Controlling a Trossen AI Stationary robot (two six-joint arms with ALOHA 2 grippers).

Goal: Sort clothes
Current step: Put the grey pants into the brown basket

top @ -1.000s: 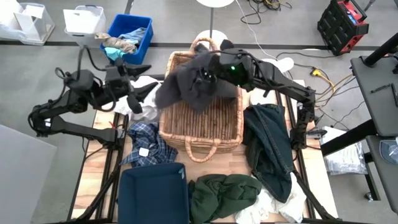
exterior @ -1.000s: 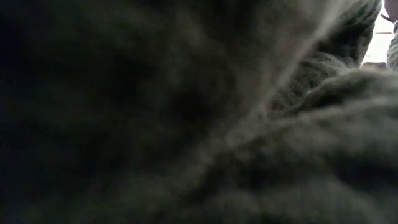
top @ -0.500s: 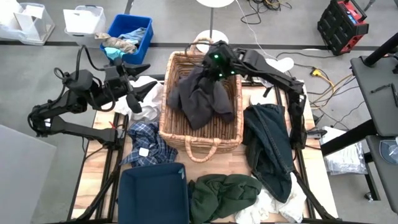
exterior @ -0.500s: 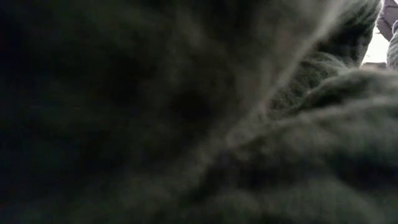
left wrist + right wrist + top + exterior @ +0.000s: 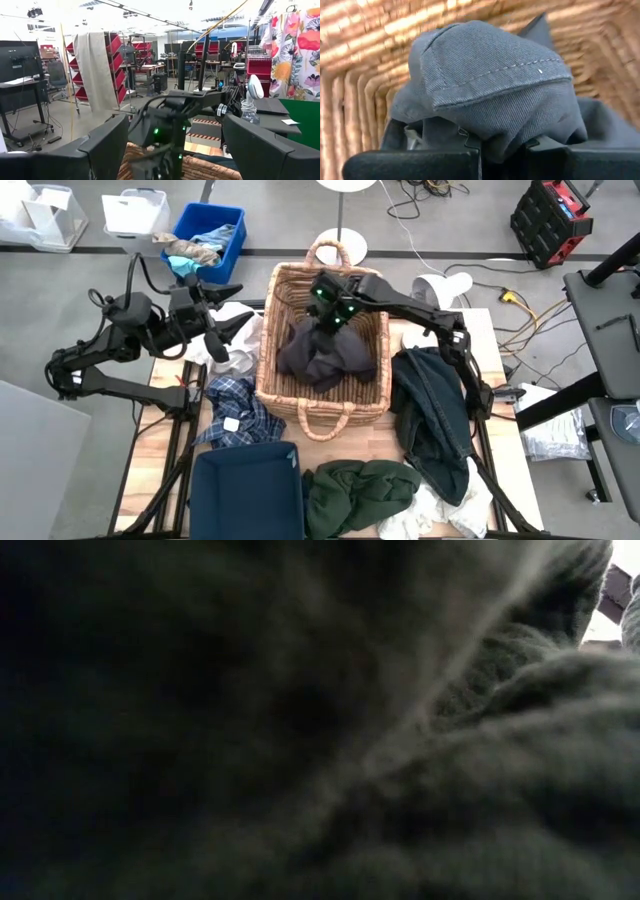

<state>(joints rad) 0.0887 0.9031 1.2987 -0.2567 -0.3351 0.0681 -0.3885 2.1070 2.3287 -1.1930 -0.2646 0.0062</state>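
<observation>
Table: a light wooden table at the centre of the high view, on a grey floor; most of its top lies under cloth and containers.
Room: beyond the table, the left wrist view shows red bin racks and workbenches.
Basket: a wicker basket stands at upper centre of the high view.
Right gripper: the right gripper hangs over the basket's far end, fingers clamped together on the charcoal garment, which slumps inside the basket.
Right wrist view: the grey cloth is bunched between the pads, wicker all round it.
Left gripper: the left gripper waits at the upper left, beside the table's left edge, fingers spread apart and empty.
Left of the basket: a white garment and a blue-and-white plaid garment.
Right of the basket: a dark blue garment, just beside the basket wall.
Bottom edge: a navy bin, a dark green garment and white cloth.
Off the table: a blue bin of rags at upper left.
Blocked view: dark knit fabric fills the low view.
Open room: bare wood shows in strips along the table's left and right sides.
</observation>
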